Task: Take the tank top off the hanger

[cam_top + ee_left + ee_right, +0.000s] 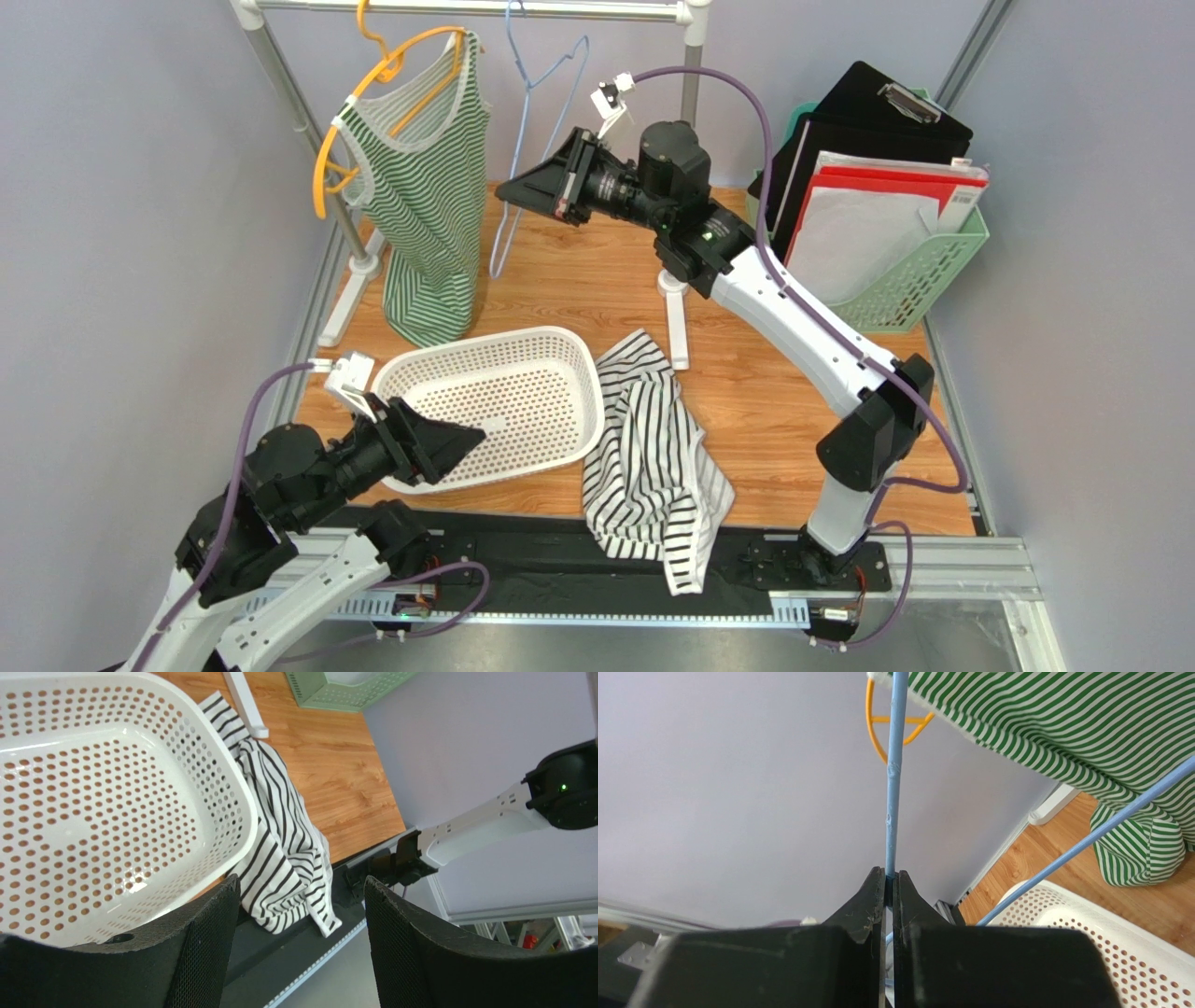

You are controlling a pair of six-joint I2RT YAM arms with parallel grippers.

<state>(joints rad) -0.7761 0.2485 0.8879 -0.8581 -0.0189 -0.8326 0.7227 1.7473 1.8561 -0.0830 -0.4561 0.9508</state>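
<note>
A green-and-white striped tank top (421,210) hangs on an orange hanger (400,63) at the left of the rail; it also shows in the right wrist view (1074,728). An empty blue wire hanger (533,112) hangs beside it. My right gripper (508,193) is shut on the blue hanger's wire (895,777), the wire pinched at the jaw tips (891,877). A black-and-white striped garment (652,448) lies crumpled on the table, right of the white basket (561,343). My left gripper (470,441) is open and empty at the basket's near edge (302,889).
The clothes rack rail (463,9) runs across the back, with white feet (676,315) on the wooden table. A green file basket (912,273) with clipboards and papers stands at the back right. The striped garment (281,840) drapes over the black front strip.
</note>
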